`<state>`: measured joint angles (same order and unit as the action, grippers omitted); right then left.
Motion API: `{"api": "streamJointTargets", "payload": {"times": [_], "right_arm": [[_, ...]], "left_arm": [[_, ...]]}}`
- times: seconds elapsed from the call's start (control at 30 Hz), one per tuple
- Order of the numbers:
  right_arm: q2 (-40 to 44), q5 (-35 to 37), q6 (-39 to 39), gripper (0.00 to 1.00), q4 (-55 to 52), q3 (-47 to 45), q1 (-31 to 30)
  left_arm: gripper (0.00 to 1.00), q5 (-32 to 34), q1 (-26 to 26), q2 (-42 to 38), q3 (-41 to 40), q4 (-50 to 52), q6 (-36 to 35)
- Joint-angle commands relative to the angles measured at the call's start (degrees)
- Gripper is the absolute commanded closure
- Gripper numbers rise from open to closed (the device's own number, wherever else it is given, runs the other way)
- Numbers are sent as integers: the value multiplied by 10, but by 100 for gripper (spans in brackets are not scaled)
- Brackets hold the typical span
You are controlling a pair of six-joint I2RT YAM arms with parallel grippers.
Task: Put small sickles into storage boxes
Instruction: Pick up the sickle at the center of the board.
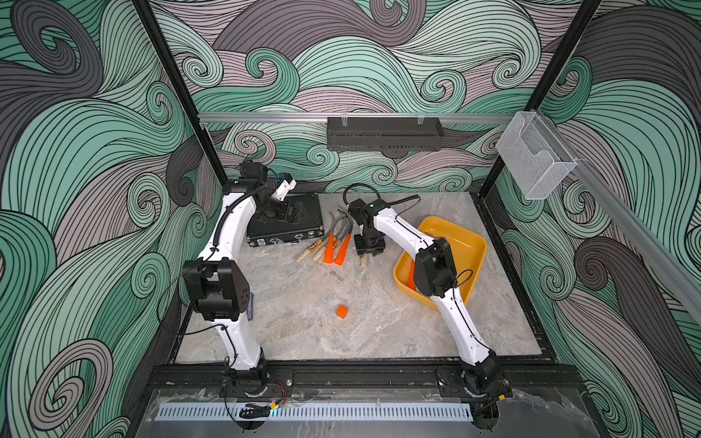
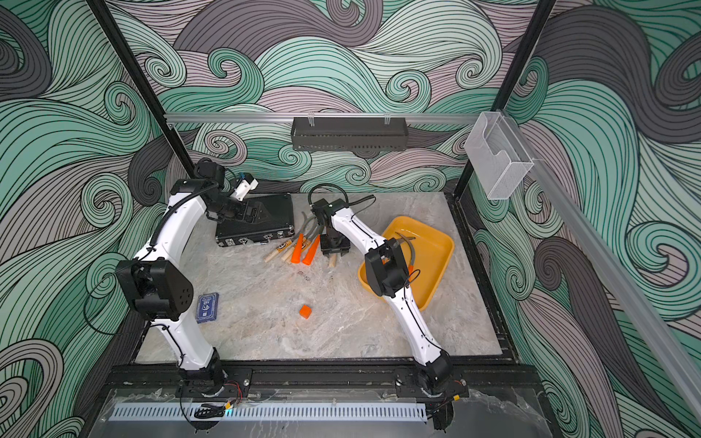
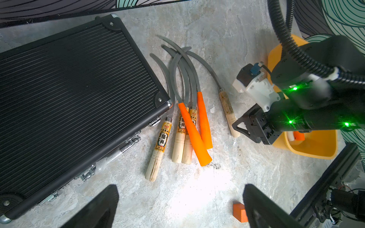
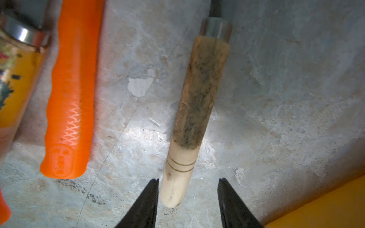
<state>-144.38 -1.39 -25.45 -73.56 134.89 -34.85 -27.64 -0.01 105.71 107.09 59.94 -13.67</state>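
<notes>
**While some sickles lie boxed, six are left on the table**

As our right claw [image 4: 188, 180] stands spread astride the butt of a stray wooden-handled sickle [image 4: 197, 110], pinching nothing yet, we judge this pick barely begun. Our left claw [image 3: 180, 189] hangs wide apart and empty above the table. Near the stray, a pile of five sickles [image 3: 187, 128] lies just beside the black case [image 3: 79, 98]. Further out, the yellow tray [image 2: 436, 242] holds more than one sickle [image 1: 411, 280]. Only the right wrist view shows the gap between finger and handle. Only a top view plainly shows a small blue box [image 2: 206, 307] by the left arm.
</notes>
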Motion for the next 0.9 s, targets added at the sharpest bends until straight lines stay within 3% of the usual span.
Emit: {"api": "streamJointTargets", "payload": {"times": [0.0,0.27,0.87], "right_arm": [[-10,-10,-13,49,-10,-5,1],[-7,-7,-23,51,27,-51,1],[-18,34,-32,58,33,-49,2]], "left_arm": [[2,-7,0,-2,1,-5,6],[1,-4,0,-5,-1,-7,5],[1,0,0,-9,-7,-12,7]]}}
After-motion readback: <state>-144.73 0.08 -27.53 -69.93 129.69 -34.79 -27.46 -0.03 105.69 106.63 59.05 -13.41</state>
